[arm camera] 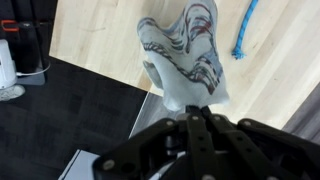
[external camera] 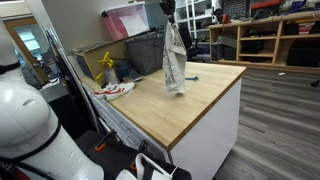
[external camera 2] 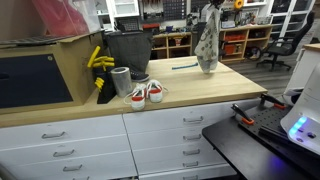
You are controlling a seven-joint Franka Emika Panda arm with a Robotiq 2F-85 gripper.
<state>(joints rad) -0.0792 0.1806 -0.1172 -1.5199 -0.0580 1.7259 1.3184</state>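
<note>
The patterned cloth (external camera: 174, 60) hangs upright over the far part of the desk (external camera: 205, 100), pinched at its top by the claw (external camera: 168, 10), which is clenched on the fabric, as the wrist view shows (arm camera: 197, 112). The lifting looks done. The cloth is gathered and raised, though its lower end sits so close to the wood that contact cannot be judged, and it has not been laid anywhere. A blue cord (external camera 2: 183, 66) lies just beside it. A pair of sneakers (external camera 2: 146, 94), a cup (external camera 2: 121, 82) and a black bin (external camera 2: 128, 50) stand close together.
</note>
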